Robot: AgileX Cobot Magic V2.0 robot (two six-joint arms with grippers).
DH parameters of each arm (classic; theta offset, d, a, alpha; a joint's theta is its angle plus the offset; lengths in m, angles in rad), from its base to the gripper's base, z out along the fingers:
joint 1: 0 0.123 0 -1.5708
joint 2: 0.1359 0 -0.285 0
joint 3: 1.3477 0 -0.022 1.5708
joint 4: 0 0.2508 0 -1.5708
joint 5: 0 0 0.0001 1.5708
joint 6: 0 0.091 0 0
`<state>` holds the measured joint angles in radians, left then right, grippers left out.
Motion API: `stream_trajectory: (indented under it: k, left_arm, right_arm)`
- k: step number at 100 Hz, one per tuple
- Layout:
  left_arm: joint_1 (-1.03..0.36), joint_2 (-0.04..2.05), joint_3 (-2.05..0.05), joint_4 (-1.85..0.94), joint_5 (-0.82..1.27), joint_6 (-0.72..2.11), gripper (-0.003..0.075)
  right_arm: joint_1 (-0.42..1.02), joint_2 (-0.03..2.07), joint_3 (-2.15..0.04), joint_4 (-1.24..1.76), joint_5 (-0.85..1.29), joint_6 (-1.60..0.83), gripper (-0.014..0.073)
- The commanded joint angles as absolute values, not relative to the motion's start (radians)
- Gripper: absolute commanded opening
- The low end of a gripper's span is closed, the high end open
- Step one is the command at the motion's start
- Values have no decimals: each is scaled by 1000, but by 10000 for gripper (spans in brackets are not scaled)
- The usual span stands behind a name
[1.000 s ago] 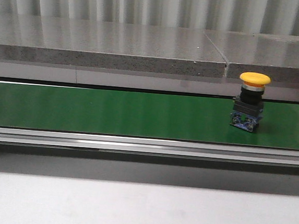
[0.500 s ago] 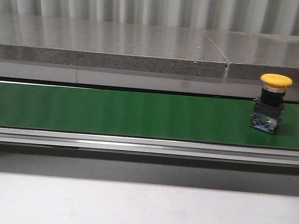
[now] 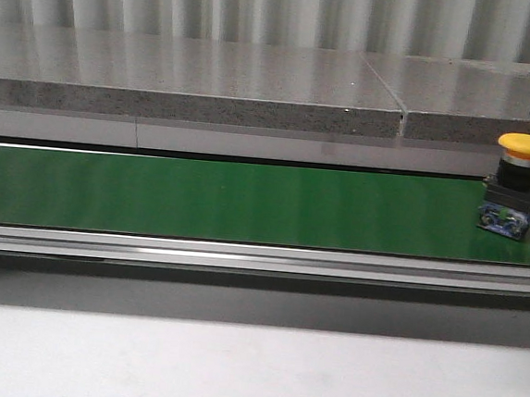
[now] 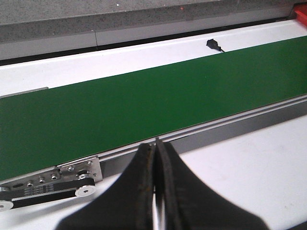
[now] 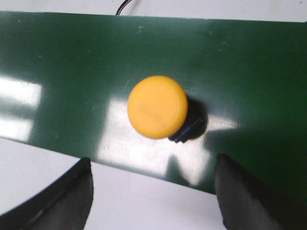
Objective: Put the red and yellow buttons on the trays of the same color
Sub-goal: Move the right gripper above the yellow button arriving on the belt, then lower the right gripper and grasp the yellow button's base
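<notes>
1. the yellow button point(image 3: 520, 186) stands upright on the green belt point(image 3: 228, 200), close to the belt's right end, cap up and its long axis vertical.
2. the right gripper point(image 5: 152, 189) hangs above it with the fingers point(image 5: 72, 191) spread wide and holding nothing; in the right wrist view the cap point(image 5: 157, 106) lies just ahead of the gap between the fingertips, roughly centred between them and not touching either.
3. that is the relation the pick turns on: the button sits below and slightly forward of the open jaws, so i judge a short advance and a straight drop would bring the fingers to either side of the body under the cap.
4. the right arm is plainly the nearer one; only a dark edge of it shows at the front view's upper right corner.
5. the left gripper point(image 4: 155, 155) has its fingers pressed together on nothing, over the white table just inside the belt's near rail point(image 4: 230, 127), well apart from the button, which does not show in its view.
6. no trays can be made out for certain; a red sliver at the belt's far right end may be one, but it is too small to tell.
7. risk, as i judge it: the button is near the belt's end, so a late closure could miss it.
</notes>
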<state>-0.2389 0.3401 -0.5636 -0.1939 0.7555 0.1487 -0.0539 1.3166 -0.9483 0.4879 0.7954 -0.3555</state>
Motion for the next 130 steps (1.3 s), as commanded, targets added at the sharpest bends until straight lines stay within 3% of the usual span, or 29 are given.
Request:
stream_trajectory:
  k: [1, 29, 55, 84, 130]
  left_arm:
    - [-248, 346, -588, -215, 691, 145, -20]
    - [-248, 346, -588, -215, 691, 145, -20]
    - [-248, 346, -588, -215, 691, 145, -20]
    - [-248, 346, -588, -215, 691, 145, -20]
    - [-248, 346, -588, -215, 691, 145, -20]
  right_arm:
    - [-55, 1329, -978, 506, 719, -374, 532]
    - [-55, 1463, -1012, 506, 632, -377, 517]
    - [-55, 1483, -1012, 506, 613, -377, 232]
    - [-57, 1461, -1010, 507, 623, -374, 227]
    - [-62, 1257, -1006, 497, 667, -338, 227]
